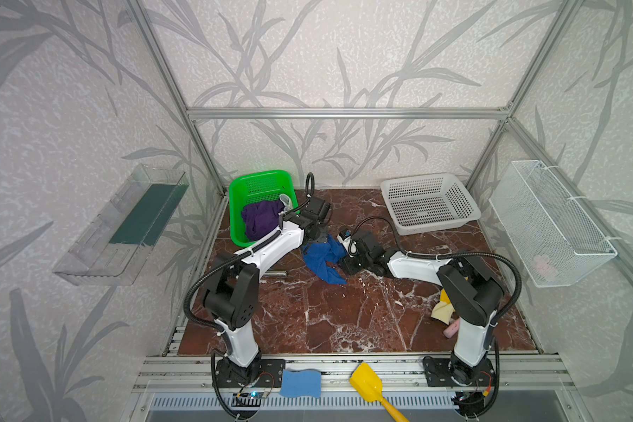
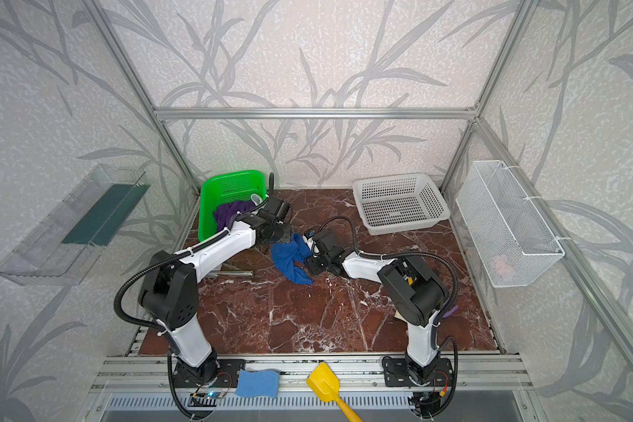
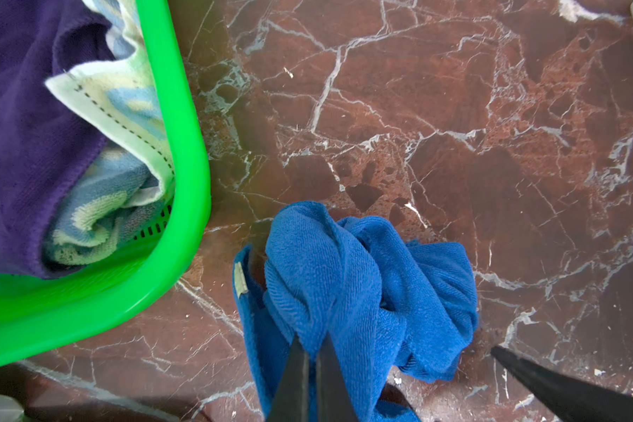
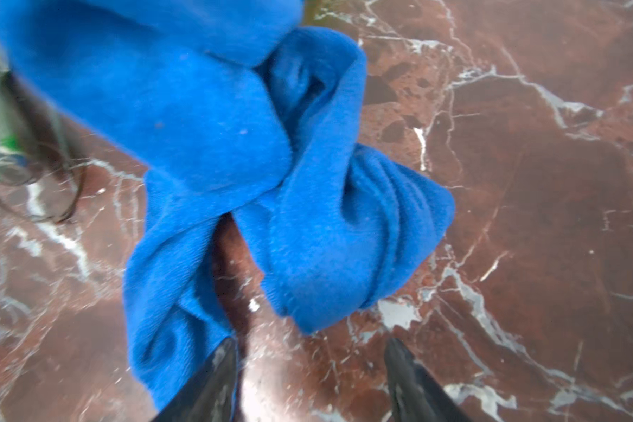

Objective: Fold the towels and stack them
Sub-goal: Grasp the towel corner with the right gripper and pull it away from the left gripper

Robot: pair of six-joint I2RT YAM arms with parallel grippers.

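three towels are showing: one plain royal blue cloth towel, one plain dark purple cloth towel and one cream-white cloth towel with blue print. the blue one is lying bunched and twisted on the red-brown marbled tabletop, near the middle, between the two arms. the purple and cream-white ones are sitting crumpled together in the green perforated plastic basket at the far left corner

two grippers are meeting at the blue towel. the left gripper is clenching a fold of it between jaws pressed together. the right gripper is hanging released, jaws apart over bare marble, one finger just beside the towel's lower fold and gripping nothing

two baskets are standing on the table: the green one and a white perforated plastic basket at the far right, well apart from the towels. one white wire mesh basket is hanging on the right wall, one clear plastic tray on the left wall. one light-blue wavy-edged sponge and one yellow plastic scoop are lying on the front rail. one short metal cylinder is lying beside the left arm

the right arm is hiding most of a yellow glove with cream cuff and part of a small pink object, which is hard to make out. the left arm is covering part of the green basket, and the right wrist view is showing the towel blurred
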